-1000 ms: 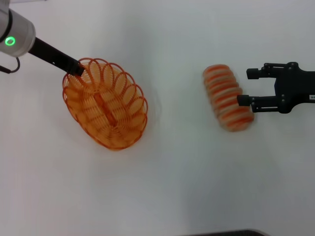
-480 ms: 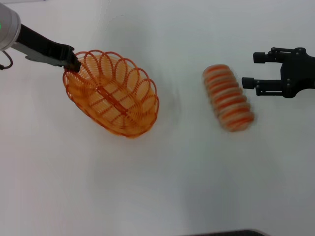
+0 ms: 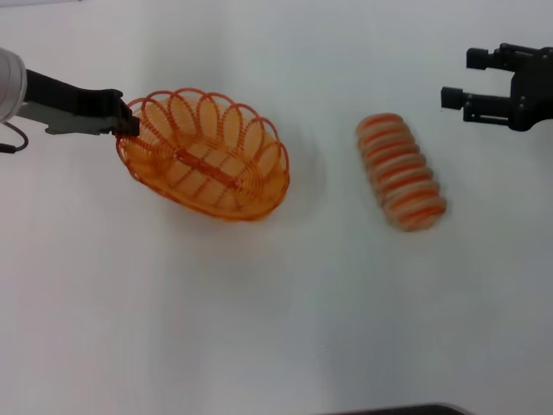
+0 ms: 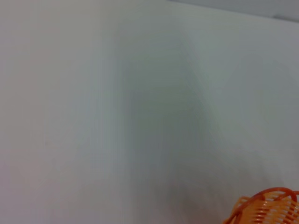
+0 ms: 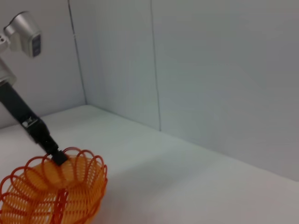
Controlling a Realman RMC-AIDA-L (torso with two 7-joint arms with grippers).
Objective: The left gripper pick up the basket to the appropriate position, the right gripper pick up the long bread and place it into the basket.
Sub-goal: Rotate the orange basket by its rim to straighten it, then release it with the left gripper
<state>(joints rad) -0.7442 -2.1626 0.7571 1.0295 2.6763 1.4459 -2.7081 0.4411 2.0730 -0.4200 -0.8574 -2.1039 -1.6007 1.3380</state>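
Left hand (image 3: 128,124) clamped on oval orange wire basket (image 3: 207,156), swung nearer ribbed tan long bread (image 3: 401,172) | right hand (image 3: 455,80), fingers apart, has retreated | bread unpicked

The basket (image 3: 207,156) lies left of the long bread (image 3: 401,171).

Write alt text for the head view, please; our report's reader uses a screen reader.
The left tool grips the left end of the rim of an empty orange wire basket on a white table. To the basket's right lies the long bread, untouched. The right tool hangs open beyond the loaf, near the view's right edge.
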